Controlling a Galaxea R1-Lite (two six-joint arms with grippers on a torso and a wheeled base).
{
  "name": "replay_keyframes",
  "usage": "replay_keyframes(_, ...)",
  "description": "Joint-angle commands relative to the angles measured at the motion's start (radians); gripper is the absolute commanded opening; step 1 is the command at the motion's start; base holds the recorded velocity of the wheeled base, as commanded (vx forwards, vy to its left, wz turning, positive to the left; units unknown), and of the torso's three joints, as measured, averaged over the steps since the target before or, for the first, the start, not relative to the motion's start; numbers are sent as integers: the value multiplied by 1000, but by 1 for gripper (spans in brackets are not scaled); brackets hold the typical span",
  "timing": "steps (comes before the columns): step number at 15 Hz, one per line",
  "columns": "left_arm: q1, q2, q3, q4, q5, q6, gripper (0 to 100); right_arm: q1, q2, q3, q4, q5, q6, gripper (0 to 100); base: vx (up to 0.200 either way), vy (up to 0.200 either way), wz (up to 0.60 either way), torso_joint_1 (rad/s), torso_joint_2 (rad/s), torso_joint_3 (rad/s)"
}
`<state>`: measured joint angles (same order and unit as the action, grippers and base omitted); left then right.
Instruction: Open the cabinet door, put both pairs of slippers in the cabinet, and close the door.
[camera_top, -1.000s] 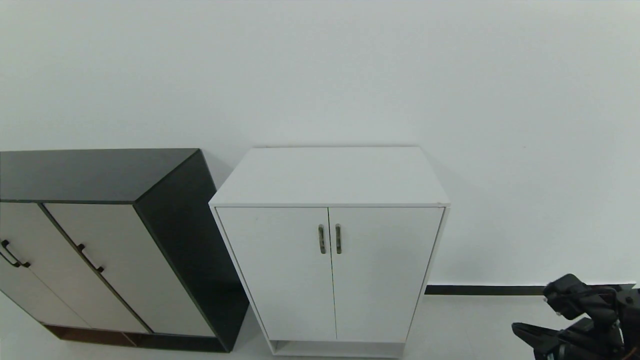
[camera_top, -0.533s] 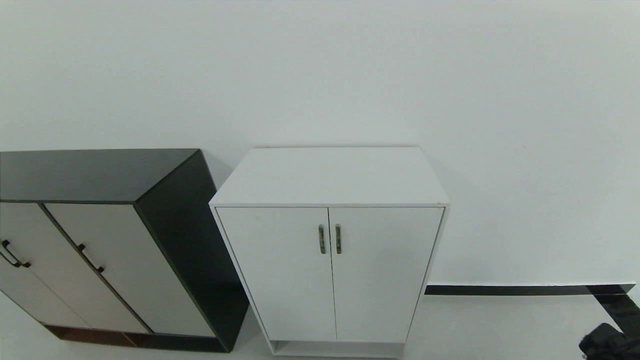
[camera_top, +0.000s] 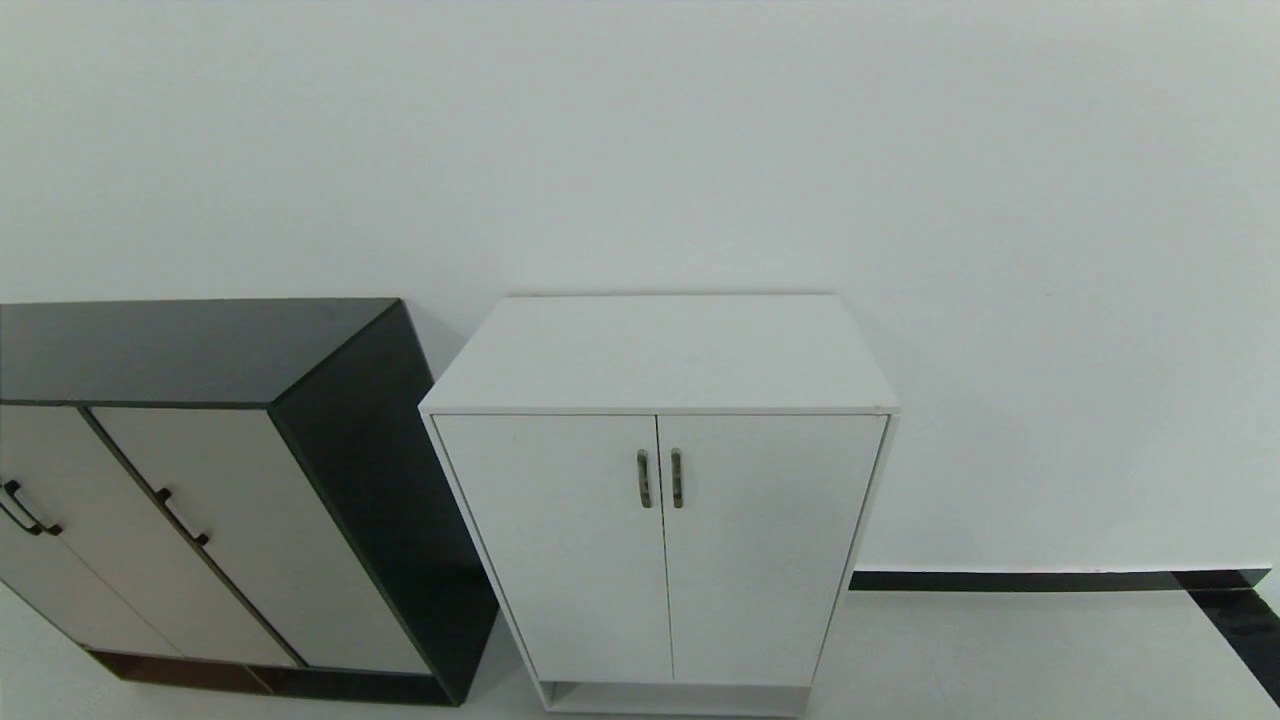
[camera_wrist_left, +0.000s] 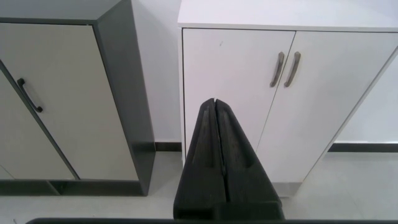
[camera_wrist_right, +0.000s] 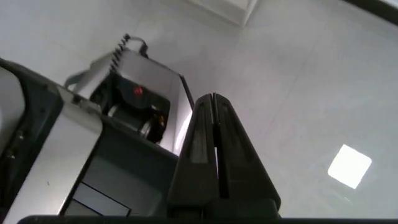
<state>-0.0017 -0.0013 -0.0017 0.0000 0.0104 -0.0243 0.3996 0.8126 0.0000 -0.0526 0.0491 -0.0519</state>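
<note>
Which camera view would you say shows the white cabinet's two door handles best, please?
The left wrist view: the door handles stand near and unblocked, beyond the shut left gripper. The head view shows them farther off, head-on, on the closed white cabinet doors. The right wrist view faces the floor.

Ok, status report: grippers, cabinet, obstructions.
Left gripper shut, empty. Right gripper shut, empty. White cabinet doors both closed. Black cabinet alongside, not blocking the doors.
</note>
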Motion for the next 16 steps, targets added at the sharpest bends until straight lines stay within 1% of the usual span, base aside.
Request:
replay_keyframes(1, 0, 1, 0, 0, 0, 0, 0, 1, -66, 0, 17, 20, 0, 0, 0, 0, 0, 0, 0, 0)
replay_keyframes(3, 0, 1, 0, 0, 0, 0, 0, -1, -69, 0, 20, 18, 0, 0, 0, 0, 0, 0, 0, 0)
replay_keyframes(6, 0, 1, 0, 0, 0, 0, 0, -4, -72, 0, 51, -26, 15, 0, 0, 0, 0, 0, 0, 0)
replay_keyframes(8, 0, 1, 0, 0, 0, 0, 0, -34, -119, 0, 51, -54, 49, 0, 0, 0, 0, 0, 0, 0)
replay_keyframes(13, 2, 1, 0, 0, 0, 0, 0, -248, -339, 0, 51, -55, 50, 0, 0, 0, 0, 0, 0, 0)
replay_keyframes(15, 0, 1, 0, 0, 0, 0, 0, -352, -480, 0, 51, -55, 50, 0, 0, 0, 0, 0, 0, 0)
replay_keyframes(16, 0, 1, 0, 0, 0, 0, 0, -372, -546, 0, 51, -55, 50, 0, 0, 0, 0, 0, 0, 0)
